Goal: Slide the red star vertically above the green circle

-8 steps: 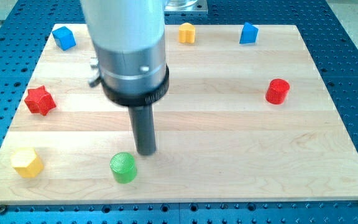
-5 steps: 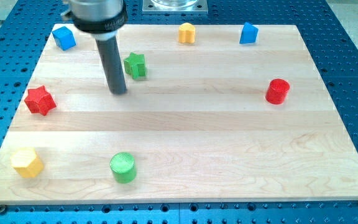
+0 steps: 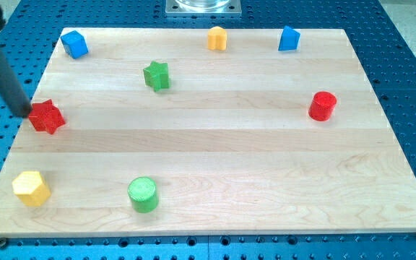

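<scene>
We are in a robotics lab. Our wooden surface (image 3: 215, 152) sits on a blue perforated metal bench (image 3: 410, 87) with regular mounting holes, and a metal mounting plate (image 3: 201, 7) is bolted at the view's top edge.

No text, label, brand, number or sign can be read anywhere in the camera view. The wooden board (image 3: 215, 152), the coloured blocks on it and the blue perforated table (image 3: 410, 58) around it all show plain, unmarked surfaces.
</scene>
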Robot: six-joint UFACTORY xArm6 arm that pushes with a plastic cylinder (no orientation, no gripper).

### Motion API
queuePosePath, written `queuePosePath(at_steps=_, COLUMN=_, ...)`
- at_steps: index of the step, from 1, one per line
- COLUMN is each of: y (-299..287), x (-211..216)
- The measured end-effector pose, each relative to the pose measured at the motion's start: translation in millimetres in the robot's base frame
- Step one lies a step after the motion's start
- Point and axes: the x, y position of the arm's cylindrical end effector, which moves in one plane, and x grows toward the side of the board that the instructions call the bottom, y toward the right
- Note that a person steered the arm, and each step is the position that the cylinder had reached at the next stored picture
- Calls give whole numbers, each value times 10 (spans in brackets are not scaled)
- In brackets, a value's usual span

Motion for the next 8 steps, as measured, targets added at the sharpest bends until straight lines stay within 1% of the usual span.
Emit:
queuePosePath(at_steps=1, y=789, x=245)
queuePosePath(at_steps=2, y=1280, x=246)
queuePosePath(at_steps=3, y=668, x=184)
queuePosePath(at_steps=4, y=843, x=-31)
queuePosePath(at_steps=5, y=1658, x=15)
queuePosePath(at_steps=6, y=1642, x=52)
queuePosePath(at_steps=7, y=1231, x=380)
queuePosePath(at_steps=8, y=147, x=708)
